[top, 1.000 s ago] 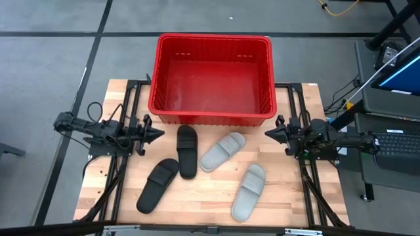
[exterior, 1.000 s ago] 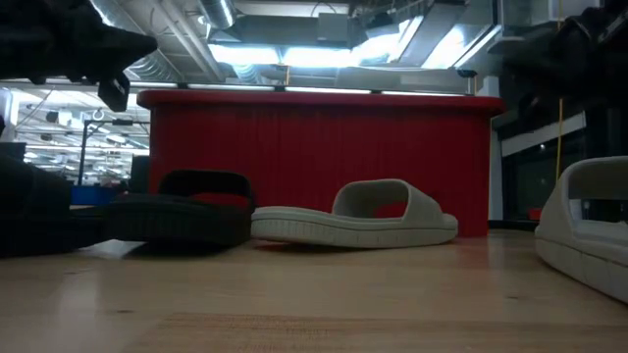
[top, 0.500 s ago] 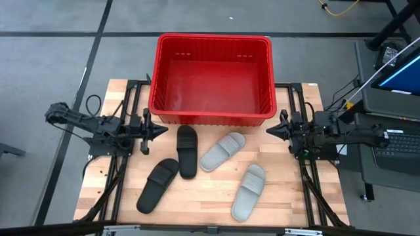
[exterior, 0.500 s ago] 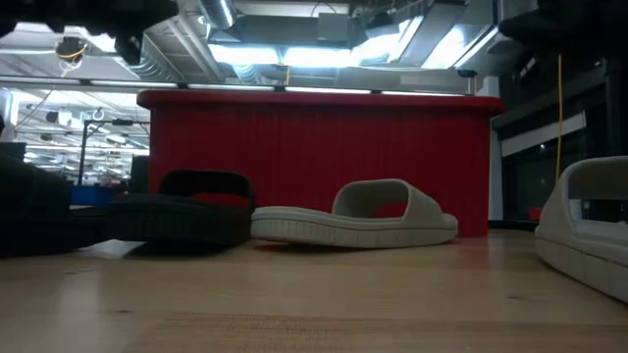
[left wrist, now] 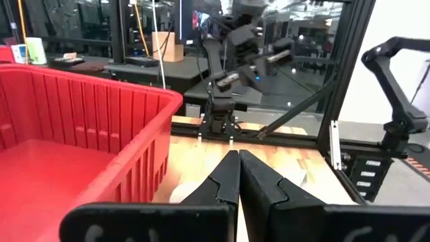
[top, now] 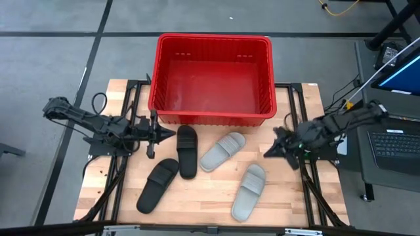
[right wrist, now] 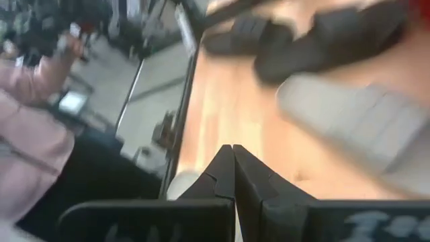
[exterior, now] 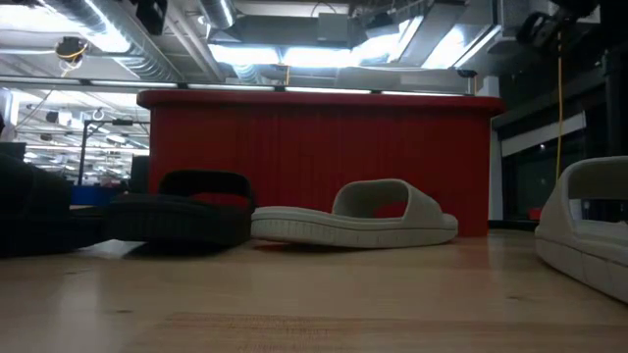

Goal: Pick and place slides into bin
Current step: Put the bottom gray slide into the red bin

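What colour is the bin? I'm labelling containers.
Red all over, walls and floor; the bin shows best in the high view.

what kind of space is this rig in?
Likely a robotics lab or workshop: exposed ceiling ducts and strip lights, another dark robot arm on a black metal frame behind the wooden table, and a laptop on a side desk.

Left arm enters from 9 o'clock, forearm near level, left gripper (top: 172, 134) pointing toward 3 o'clock, fingers (left wrist: 226, 180) pressed together, nothing between. Right arm enters from 3 o'clock, angled toward 8 o'clock, right gripper (top: 267, 154) tilted downward, fingers (right wrist: 222, 169) closed tip to tip, empty.
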